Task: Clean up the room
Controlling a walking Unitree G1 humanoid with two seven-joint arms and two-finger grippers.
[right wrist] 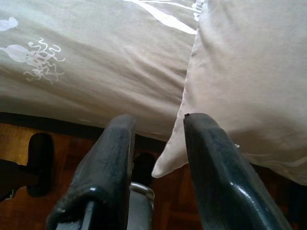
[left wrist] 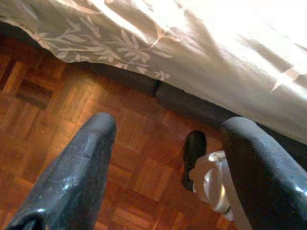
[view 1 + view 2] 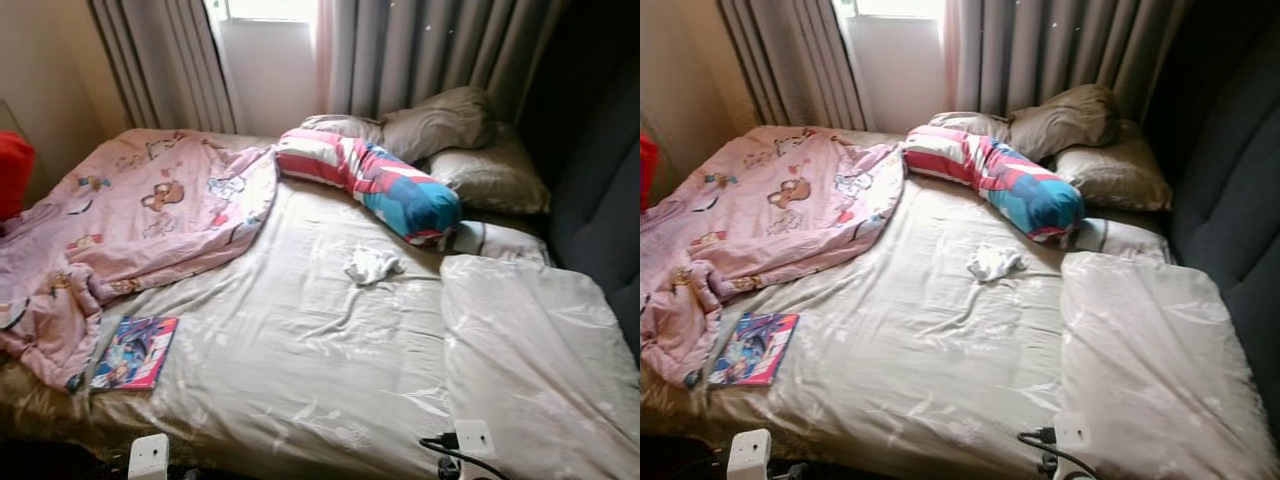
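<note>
The bed (image 3: 300, 350) spans the head views, covered by a beige sheet with a pale leaf print at its near edge; no brand, label or legible writing can be made out on any item. A pink cartoon-print blanket (image 3: 130, 215) lies bunched over the bed's left half, trailing toward the near left corner. A flat beige pillow (image 3: 535, 350) lies on the near right part of the bed, and two more beige pillows (image 3: 455, 140) are stacked at the far right by the grey curtains (image 3: 430, 50). A striped bolster (image 3: 375, 180) in pink, white and blue lies diagonally in front of them. A colourful book (image 3: 135, 352) lies on the sheet near the left edge, touching the blanket's hem. A small crumpled white cloth (image 3: 372, 265) lies mid-bed, just in front of the bolster's near end. My left gripper (image 2: 165, 153) hangs above and just past the mattress edge over the parquet floor (image 2: 57, 110), fingers spread wide, holding nothing; my right gripper (image 1: 158, 143) points at the flat pillow's corner overhanging the bed edge, fingers parted, holding nothing. Book and cloth lie well apart from both grippers
</note>
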